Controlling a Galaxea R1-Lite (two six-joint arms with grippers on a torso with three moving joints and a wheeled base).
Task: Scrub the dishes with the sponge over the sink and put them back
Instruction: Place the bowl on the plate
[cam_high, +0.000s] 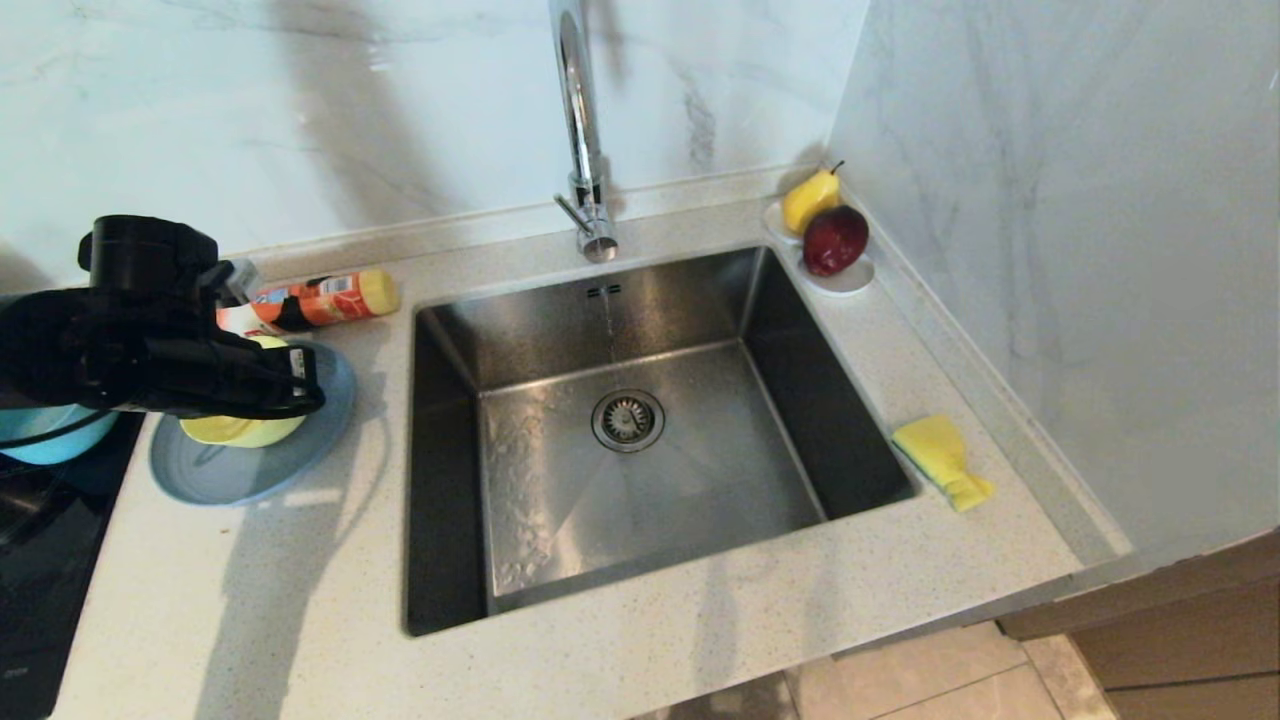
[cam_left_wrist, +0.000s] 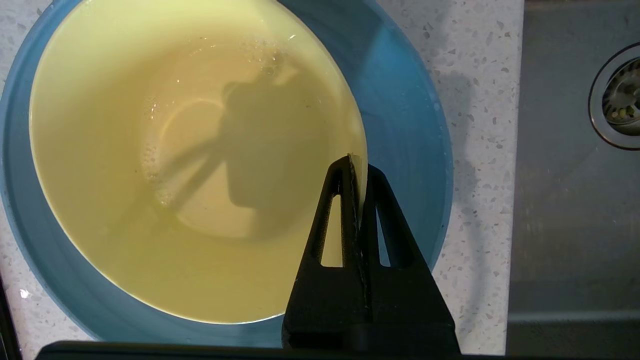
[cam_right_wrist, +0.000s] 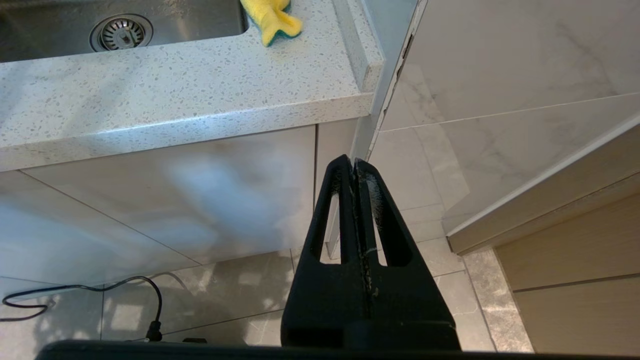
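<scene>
Head view, left to right: teal-blue bowl (cam_high: 50, 435) at the far left edge of the counter, largely hidden under the black left arm. Left gripper (cam_high: 305, 390) over the grey-blue plate (cam_high: 215, 470), its jaws clenched on the rim of the pale yellow-green bowl (cam_high: 245, 430); the left wrist view shows the two fingers pressed together with the thin bowl edge between them on the side nearest the sink, and the bowl sits inside the plate with water and small bubbles in its bottom. Behind the plate, an orange bottle (cam_high: 320, 300) with a yellow cap lies on its side, long axis across the counter, cap toward the sink; its label print cannot be read. Sink (cam_high: 450, 480) at centre, round strainer (cam_high: 628, 420) in its floor, chrome faucet (cam_high: 585, 130) behind. White fruit dish (cam_high: 850, 280) in the back right corner with a yellow pear (cam_high: 808, 200) and a red apple (cam_high: 835, 240). Sponge (cam_high: 942, 460) on the counter just right of the sink, yellow face up, long axis angled toward the front right. Right gripper (cam_right_wrist: 354, 165) parked below counter level in front of the cabinet, fingers pressed together on nothing.
</scene>
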